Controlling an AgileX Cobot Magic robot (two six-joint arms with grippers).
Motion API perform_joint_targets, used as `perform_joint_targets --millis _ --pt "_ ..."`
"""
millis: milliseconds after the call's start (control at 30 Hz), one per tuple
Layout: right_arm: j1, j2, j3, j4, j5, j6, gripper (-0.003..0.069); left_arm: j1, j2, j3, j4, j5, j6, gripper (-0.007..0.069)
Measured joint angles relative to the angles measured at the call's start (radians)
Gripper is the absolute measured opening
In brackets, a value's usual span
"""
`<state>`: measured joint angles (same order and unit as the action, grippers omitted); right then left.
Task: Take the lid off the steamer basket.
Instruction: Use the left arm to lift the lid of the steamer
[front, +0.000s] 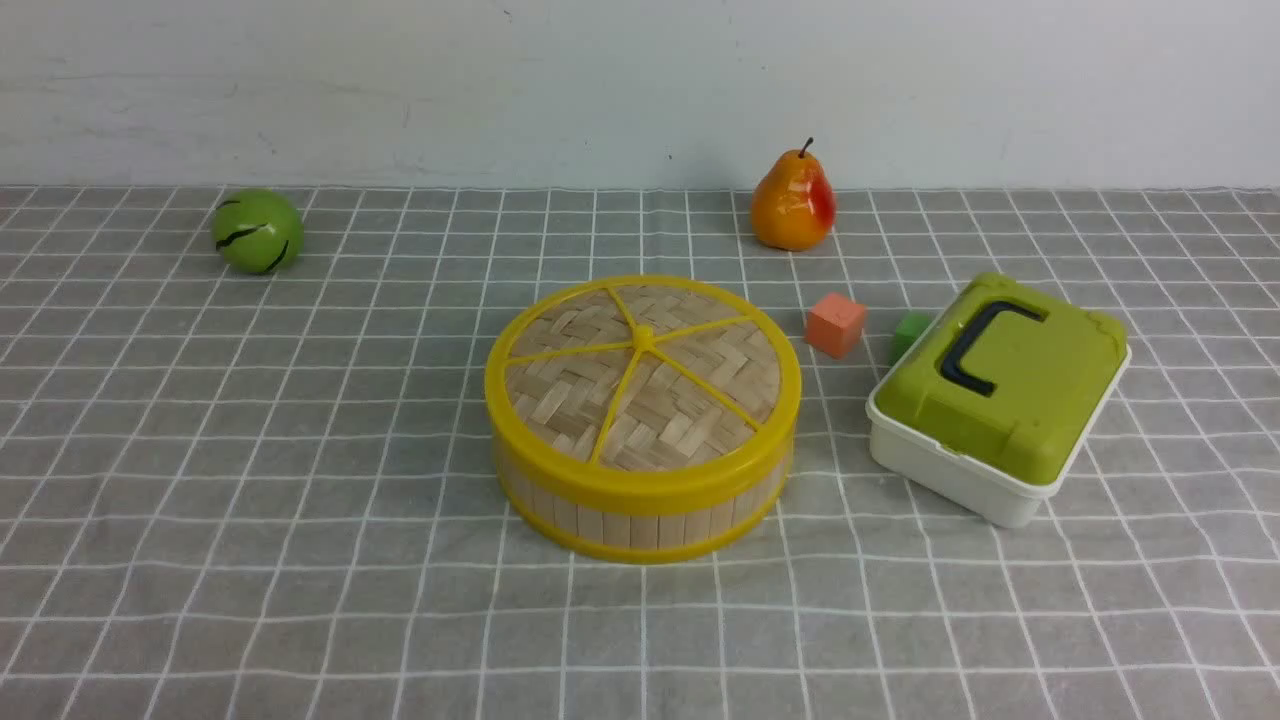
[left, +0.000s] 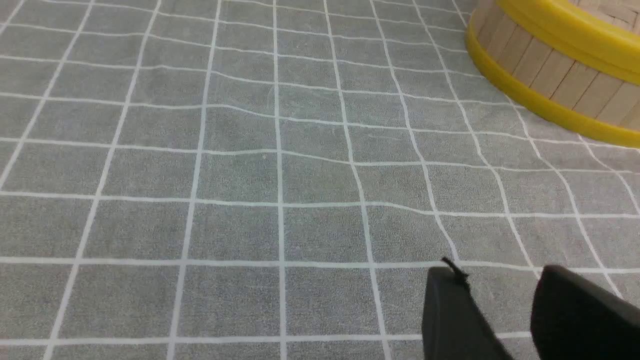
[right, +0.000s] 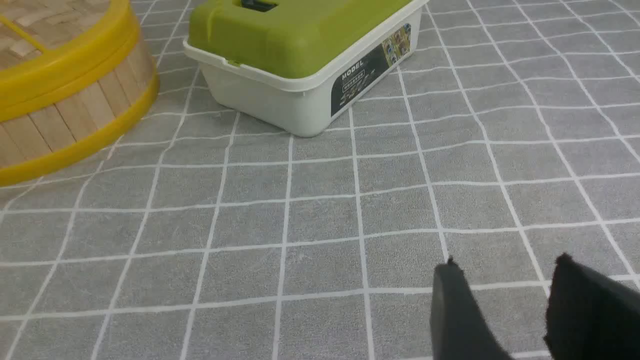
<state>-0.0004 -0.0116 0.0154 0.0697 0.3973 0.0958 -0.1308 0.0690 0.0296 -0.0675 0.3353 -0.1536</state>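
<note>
green block (front: 911, 335) partly hidden behind green-lidded box (front: 1000, 400)

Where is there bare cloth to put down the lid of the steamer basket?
Bare: the cloth left of the steamer basket, from the green ball to the near edge of the view. Crowded: right of the basket, with the orange block, green block and green-lidded box.

Counted on the tabletop (front: 300, 600): one steamer basket (front: 644, 528), one woven lid (front: 700, 390), one green-lidded white box (front: 1020, 400). Also recorded: one green ball (front: 257, 232) and one pear (front: 792, 200). Small blocks numbered two: one orange block (front: 835, 325), one green block (front: 910, 334).
</note>
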Motion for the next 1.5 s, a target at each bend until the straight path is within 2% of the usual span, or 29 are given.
perform_joint_targets --millis 1267,1400,1433,1467,1500 --pt "0.0 0.0 0.0 0.0 0.0 0.0 0.0241 0.0 0.0 0.0 0.011 -0.012 0.005 0.0239" --pt "0.0 0.0 0.0 0.0 0.0 0.0 0.0241 0.0 0.0 0.002 0.013 -0.139 0.008 0.0239" --pt "0.0 0.0 0.0 0.0 0.0 0.0 0.0241 0.0 0.0 0.002 0.015 -0.234 0.008 0.0239" --pt "0.0 0.0 0.0 0.0 0.0 0.0 0.0241 0.0 0.0 0.002 0.017 -0.264 0.008 0.0239" --pt "0.0 0.0 0.0 0.0 0.0 0.0 0.0241 0.0 0.0 0.002 0.025 -0.404 0.012 0.0239"
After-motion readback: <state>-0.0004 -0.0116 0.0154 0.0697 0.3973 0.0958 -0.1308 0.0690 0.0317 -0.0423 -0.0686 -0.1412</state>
